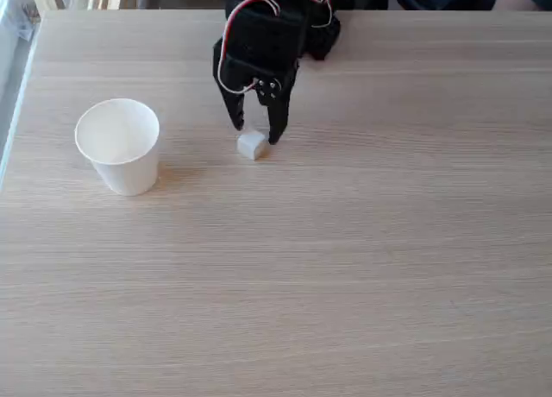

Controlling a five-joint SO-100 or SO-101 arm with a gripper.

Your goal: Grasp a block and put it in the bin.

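A small white cube, the block, lies on the light wooden table. My black gripper reaches down from the back, open, with one fingertip just left of the block and the other touching or nearly touching its right upper edge. The block sits low between the two fingers, slightly in front of them. The bin, a white paper cup, stands upright to the left of the block, its round mouth showing nothing inside.
The arm's black body with red and white wires stands at the back centre. The table's left edge runs close to the cup. Chairs and dark objects sit beyond the far edge.
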